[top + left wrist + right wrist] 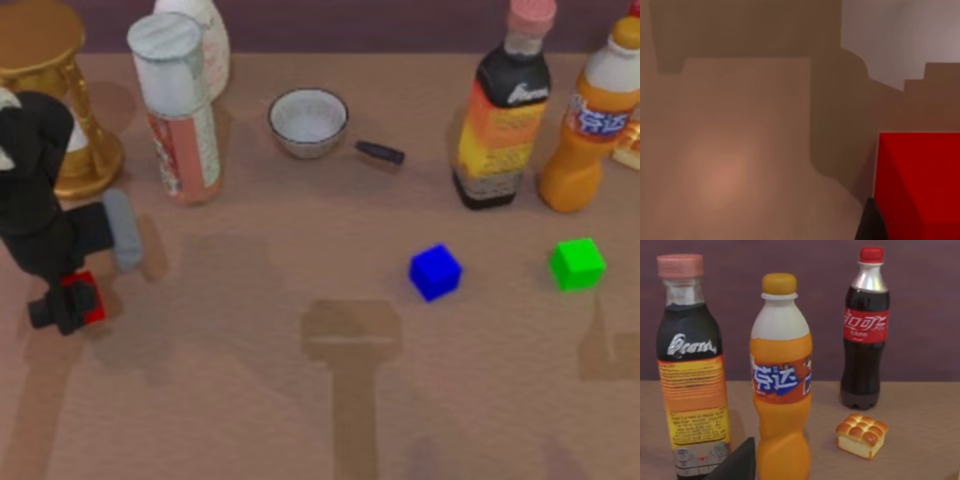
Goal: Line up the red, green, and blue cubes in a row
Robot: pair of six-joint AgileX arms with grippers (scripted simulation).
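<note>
The red cube (88,296) is at the table's left, between the fingers of my left gripper (75,301), which is shut on it. In the left wrist view the red cube (920,185) fills the corner with one dark fingertip (871,226) against its side and the table some way below. The blue cube (435,271) lies right of centre on the table. The green cube (577,264) rests farther right, apart from the blue one. My right arm is outside the top view; only a dark part of my right gripper (742,462) shows in its wrist view.
Along the back stand a gold hourglass (45,90), a white canister (180,110), a white bowl (308,122), a small dark object (380,152), a dark sauce bottle (503,110) and an orange soda bottle (590,120). A cola bottle (865,330) and a bread loaf (861,435) sit beyond.
</note>
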